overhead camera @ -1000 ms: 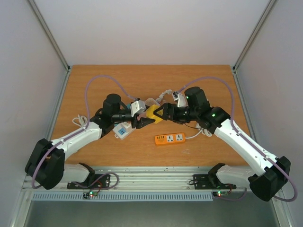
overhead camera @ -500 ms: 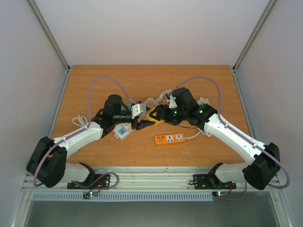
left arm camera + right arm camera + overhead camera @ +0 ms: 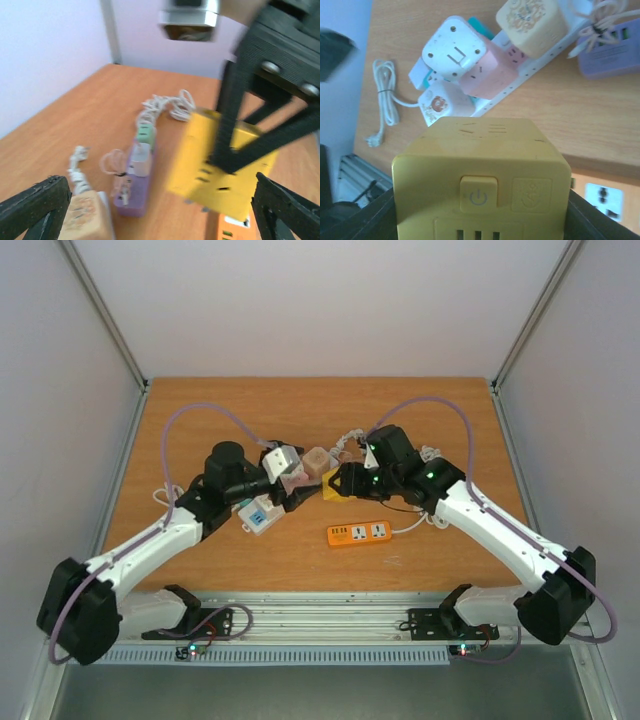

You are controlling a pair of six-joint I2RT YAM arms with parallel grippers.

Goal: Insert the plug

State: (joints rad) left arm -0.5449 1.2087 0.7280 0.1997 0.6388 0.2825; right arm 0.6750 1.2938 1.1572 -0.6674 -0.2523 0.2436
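On the wooden table lie an orange power strip, a white power strip carrying cube adapters, a purple strip and a coiled white cable

The light is bright and even with soft shadows, but the left wrist view is blurred (most at the yellow adapter).

Yellow cube cropped below (lower part unseen).

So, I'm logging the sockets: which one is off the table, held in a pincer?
The yellow cube socket, clamped in the right pincer. The orange power strip and purple power strip lie on the table.
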